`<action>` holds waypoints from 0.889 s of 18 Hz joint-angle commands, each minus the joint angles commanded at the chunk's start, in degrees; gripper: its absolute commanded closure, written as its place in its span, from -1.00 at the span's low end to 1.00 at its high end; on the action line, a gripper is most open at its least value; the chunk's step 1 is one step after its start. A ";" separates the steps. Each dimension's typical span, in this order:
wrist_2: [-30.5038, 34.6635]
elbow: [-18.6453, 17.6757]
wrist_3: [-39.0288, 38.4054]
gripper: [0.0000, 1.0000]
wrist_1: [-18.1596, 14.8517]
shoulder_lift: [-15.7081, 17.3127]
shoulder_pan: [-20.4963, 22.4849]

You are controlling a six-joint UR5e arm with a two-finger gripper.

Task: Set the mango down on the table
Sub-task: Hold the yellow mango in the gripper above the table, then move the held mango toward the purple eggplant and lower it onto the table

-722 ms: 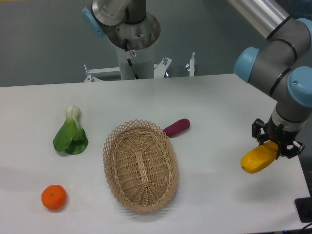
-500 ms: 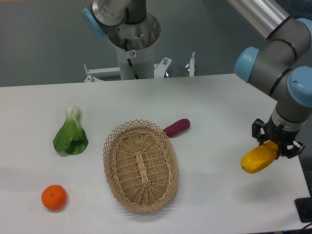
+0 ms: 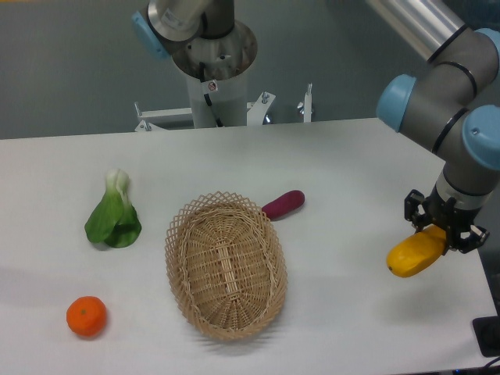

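Nearest the camera, a small round orange fruit (image 3: 86,316) sits on the large flat white table (image 3: 344,164) near its front left corner. To its right, near the middle, lies an oval woven wicker basket (image 3: 226,265), with nothing visible inside it. At the right side of the table, the black two-finger gripper (image 3: 439,232) at the end of the grey and light-blue robot arm (image 3: 449,109) points downward, its jaws closed around the upper end of the smooth yellow-orange oblong mango (image 3: 416,254). The mango hangs tilted, its lower end pointing down to the left, near the table's right edge; a faint shadow lies on the table below it, and the fruit is held clear of the surface. Further back on the left, a green leafy bok choy with a white stem (image 3: 114,212) lies on the table, well apart from the orange fruit. Just behind the basket's far rim lies a slim purple-red sweet potato (image 3: 283,205), close to the wicker. Beyond the far edge of the table stands the arm's grey metal base column (image 3: 213,62).
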 joint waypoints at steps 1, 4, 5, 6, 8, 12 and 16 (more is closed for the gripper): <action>0.17 -0.70 0.00 0.68 0.00 0.26 -0.17; 0.09 -5.96 2.01 0.68 1.05 3.15 -0.09; 0.35 -8.50 3.67 0.68 1.66 4.12 -0.18; 0.53 -11.66 4.74 0.67 2.63 5.09 -0.52; 1.05 -17.73 5.01 0.65 8.84 6.85 -0.70; 1.32 -25.31 5.10 0.62 17.49 8.09 -1.32; 1.32 -28.12 4.57 0.51 17.75 8.18 -3.25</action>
